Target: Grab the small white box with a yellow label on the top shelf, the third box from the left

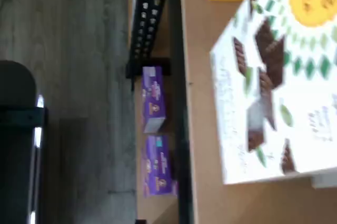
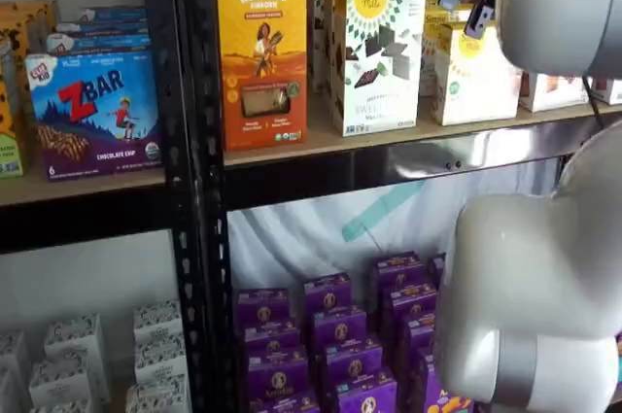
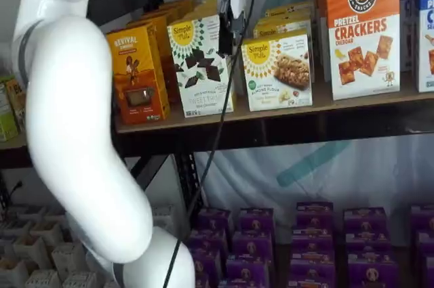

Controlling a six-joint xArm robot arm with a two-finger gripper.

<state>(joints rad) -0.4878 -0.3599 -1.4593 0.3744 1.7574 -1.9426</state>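
Observation:
The small white box (image 3: 278, 71) with its round yellow logo stands on the top shelf (image 3: 352, 101), right of a taller white carton (image 3: 201, 64) with dark chocolate squares. In one shelf view my gripper (image 3: 232, 37) hangs in front of the gap between these two cartons, level with their upper parts. Its black fingers stand apart, open, with nothing between them. The arm partly hides the gripper (image 2: 466, 5) above the small white box (image 2: 474, 78). The wrist view shows the taller carton (image 1: 274, 76) standing on the tan top shelf (image 1: 200, 129); the small box is not clear there.
An orange Revival carton (image 2: 260, 44) stands left of the taller carton (image 2: 377, 53). A Pretzel Crackers carton (image 3: 363, 30) stands to the right. A black upright (image 2: 190, 141) bounds the bay. Purple boxes (image 2: 330, 335) fill the lower shelf. My white arm links (image 3: 74, 132) block much of the view.

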